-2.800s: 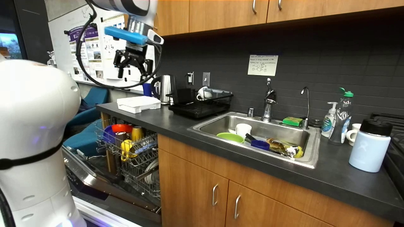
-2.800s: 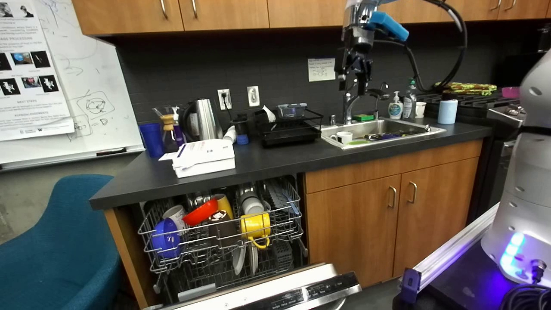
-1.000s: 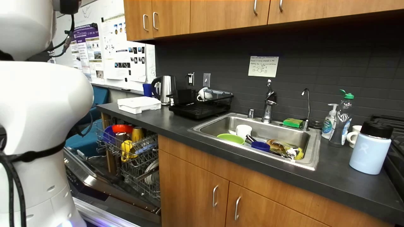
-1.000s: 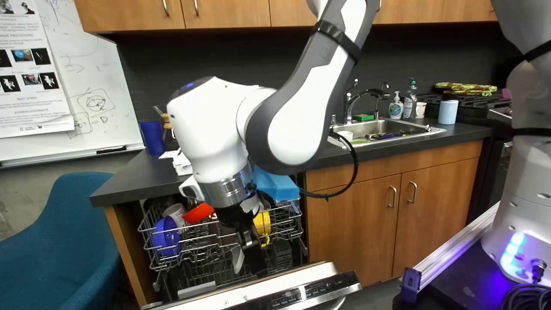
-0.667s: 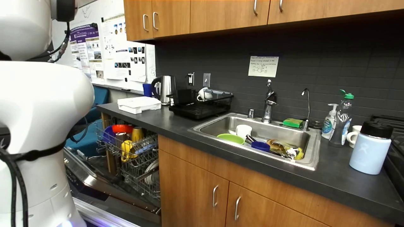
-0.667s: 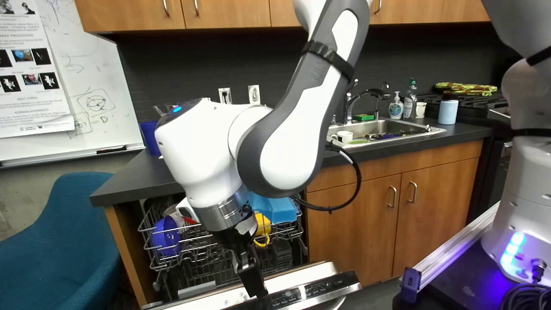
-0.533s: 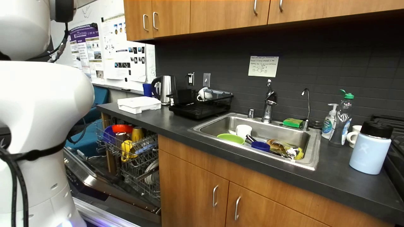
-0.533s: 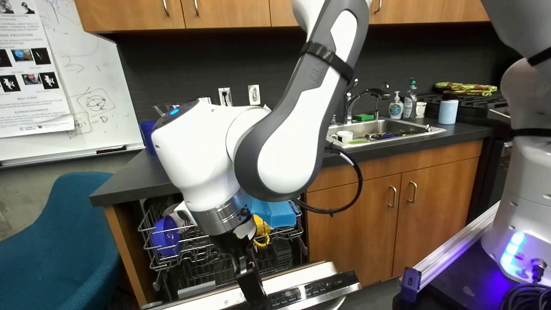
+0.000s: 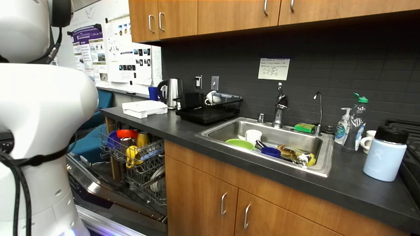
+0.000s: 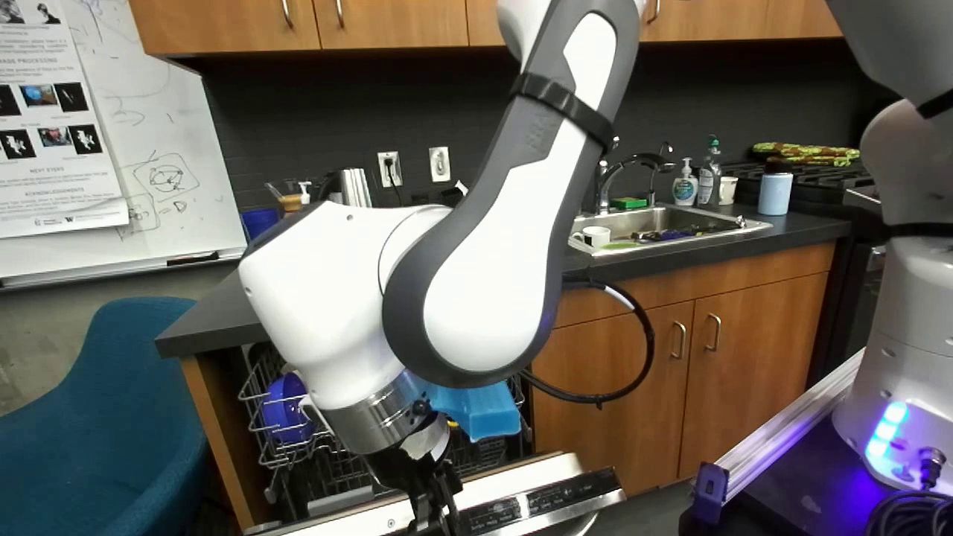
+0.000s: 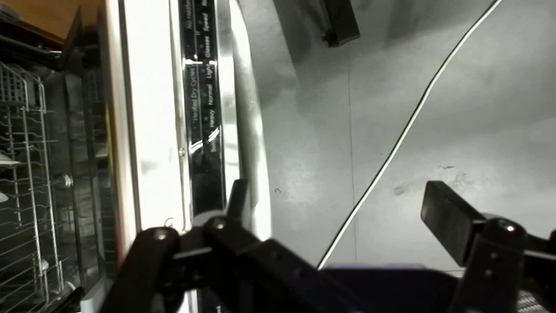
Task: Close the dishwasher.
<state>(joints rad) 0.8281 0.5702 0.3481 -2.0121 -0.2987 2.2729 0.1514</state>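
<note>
I had my fingers (image 11: 451,222) spread wide from each other, and they pointed downward. In the wrist view, one of them overlapped the front edge of the open door (image 11: 156,108) of the dishwasher (image 10: 521,479), near its black control panel (image 11: 202,169), where I could read "Heavy" and "Normal"; whether it touched this edge, I could not tell. The other one was over the grey floor (image 11: 312,130), on which a white cable (image 11: 417,108) lay. The dishwasher stood under the dark surface (image 9: 183,134), just beside the wooden cabinet (image 9: 200,193), and its door hung tilted outward. In its upper rack (image 9: 144,167) there were a blue bowl (image 10: 287,409), a red bowl (image 9: 127,133) and a yellow mug (image 9: 130,156). In an exterior view, my arm (image 10: 484,313) was in front of the rack and hid a part of it, and a blue block (image 10: 484,413) was fixed near my wrist. Upon the surface lay a white box (image 9: 144,108), and the sink (image 9: 326,154) contained a white mug (image 9: 253,135) and a green bowl (image 9: 239,143). Beside the sink there stood a clear bottle (image 9: 355,127) with green cap and a light blue flask (image 9: 384,160) with black lid.
</note>
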